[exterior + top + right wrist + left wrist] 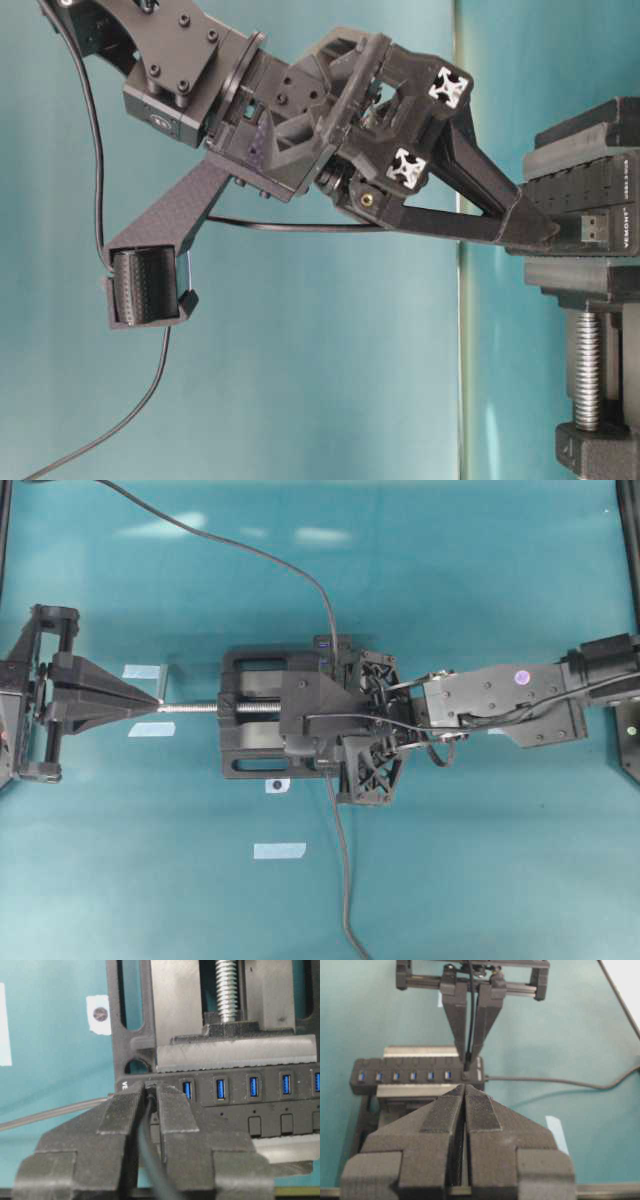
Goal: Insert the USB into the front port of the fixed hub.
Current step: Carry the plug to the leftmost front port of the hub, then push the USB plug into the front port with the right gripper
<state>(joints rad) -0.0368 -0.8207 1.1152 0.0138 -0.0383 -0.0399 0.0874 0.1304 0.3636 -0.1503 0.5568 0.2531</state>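
While my right gripper (148, 1105) pinches the USB (467, 1066) plug-down over the fixed hub (260, 1102) (end port), left gripper (465, 1105) idles clenched.

overhead, table-level side, two wrist close-ups

Hub (260, 1097): long narrow black strip, lying level, clamped crosswise in a black vise (175, 1020). Row of blue ports along its top face, small square buttons beside them. White lettering at the end.

USB (467, 1066): black plug on a thin black cable (560, 1081), standing upright at the hub's end port, pinched between the right tool's (148, 1097) fingertips. Insertion depth hidden by the fingers.
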